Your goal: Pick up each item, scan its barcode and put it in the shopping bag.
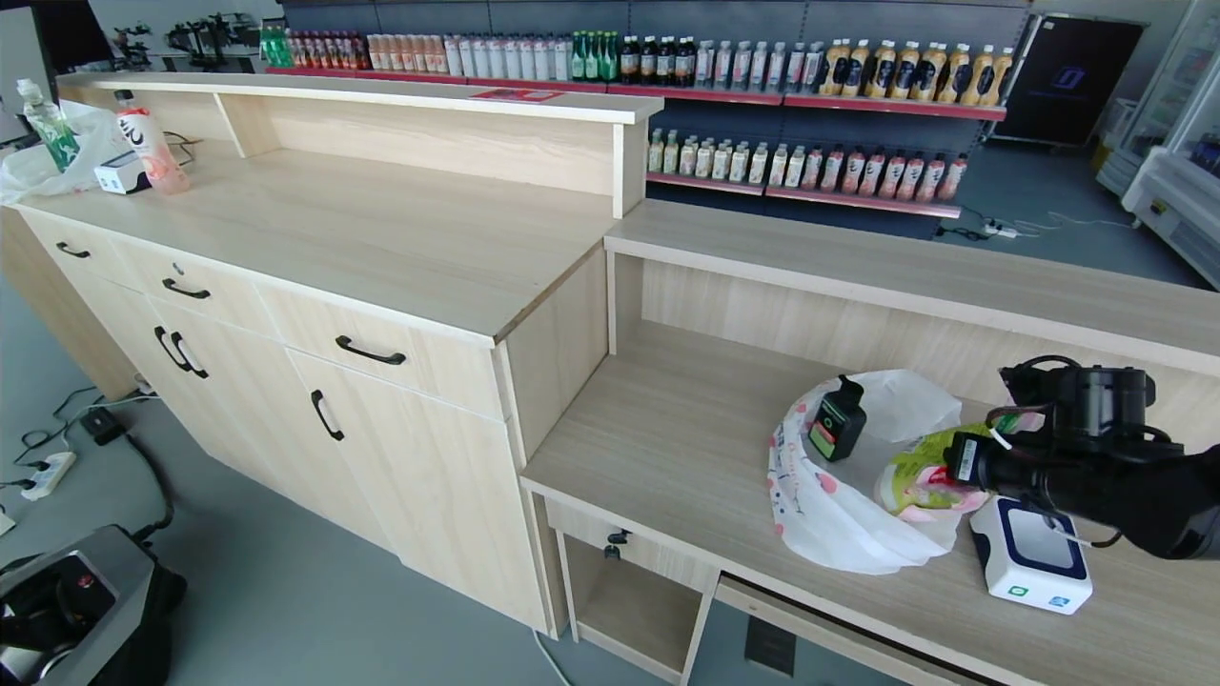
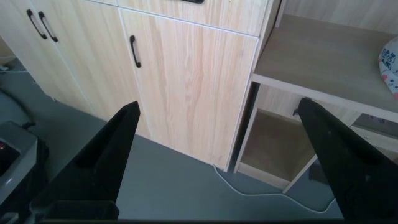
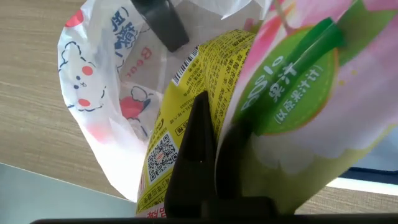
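There's the right gripper (image 1: 956, 464) pinching the snack pouch (image 1: 913, 479) over the right edge of the shopping bag (image 1: 824, 514), left gripper (image 2: 217, 106) spread wide, and with a thin grip on slick film it could slip outside the floppy rim!

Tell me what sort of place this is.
Most likely a convenience-store checkout: shelves of bottled drinks stand behind a wooden counter, on which sit a white scanner and a shopping bag. By the bag, the right gripper holds a snack packet.
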Tool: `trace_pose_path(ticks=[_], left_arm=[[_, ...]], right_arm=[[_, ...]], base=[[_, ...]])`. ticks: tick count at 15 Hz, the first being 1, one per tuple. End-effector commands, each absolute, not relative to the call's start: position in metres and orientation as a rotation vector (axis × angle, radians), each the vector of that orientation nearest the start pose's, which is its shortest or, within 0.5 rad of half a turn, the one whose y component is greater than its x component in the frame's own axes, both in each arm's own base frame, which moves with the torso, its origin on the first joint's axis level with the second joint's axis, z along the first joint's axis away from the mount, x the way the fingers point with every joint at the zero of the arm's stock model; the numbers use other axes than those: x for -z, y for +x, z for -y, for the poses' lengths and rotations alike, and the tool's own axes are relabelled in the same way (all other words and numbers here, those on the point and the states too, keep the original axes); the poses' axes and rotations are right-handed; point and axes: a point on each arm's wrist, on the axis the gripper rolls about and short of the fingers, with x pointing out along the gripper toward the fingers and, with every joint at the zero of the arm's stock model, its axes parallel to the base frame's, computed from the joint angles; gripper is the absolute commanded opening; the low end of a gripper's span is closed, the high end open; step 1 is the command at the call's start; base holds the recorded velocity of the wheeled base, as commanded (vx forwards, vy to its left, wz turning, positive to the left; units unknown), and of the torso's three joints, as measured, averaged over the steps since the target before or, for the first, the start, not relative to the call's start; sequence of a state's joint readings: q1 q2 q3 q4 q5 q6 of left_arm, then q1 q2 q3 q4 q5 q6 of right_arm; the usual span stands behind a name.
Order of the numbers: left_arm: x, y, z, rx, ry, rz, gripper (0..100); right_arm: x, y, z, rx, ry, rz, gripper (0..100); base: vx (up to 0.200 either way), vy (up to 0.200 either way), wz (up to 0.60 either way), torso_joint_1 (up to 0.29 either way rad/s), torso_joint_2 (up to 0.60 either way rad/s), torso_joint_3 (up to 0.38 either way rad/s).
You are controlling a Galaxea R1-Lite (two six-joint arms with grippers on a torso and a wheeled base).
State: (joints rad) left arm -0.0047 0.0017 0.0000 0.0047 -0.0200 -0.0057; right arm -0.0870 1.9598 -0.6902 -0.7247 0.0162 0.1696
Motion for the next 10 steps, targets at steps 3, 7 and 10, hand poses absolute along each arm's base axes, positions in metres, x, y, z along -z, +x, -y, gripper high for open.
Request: trace_pose_path(ticks=[3, 7, 10], left_arm=[[-0.075, -0.023, 0.000, 0.025, -0.006, -0.006, 100], [-0.075, -0.023, 0.000, 0.025, -0.006, -0.006, 100], [-0.075, -0.023, 0.000, 0.025, -0.006, -0.006, 100]], right_arm=[[-0.064, 0.338, 0.014, 0.078, 0.178, -0.553, 0], [-0.054, 0.348, 0.015, 0.093, 0.168, -0.538, 0], [-0.044, 0.349, 0.016, 0.115, 0.164, -0.564, 0]], base=[[0.000, 0.000, 0.00, 0.000, 0.00, 0.000], [0.000, 0.000, 0.00, 0.000, 0.00, 0.000], [0.000, 0.000, 0.00, 0.000, 0.00, 0.000]])
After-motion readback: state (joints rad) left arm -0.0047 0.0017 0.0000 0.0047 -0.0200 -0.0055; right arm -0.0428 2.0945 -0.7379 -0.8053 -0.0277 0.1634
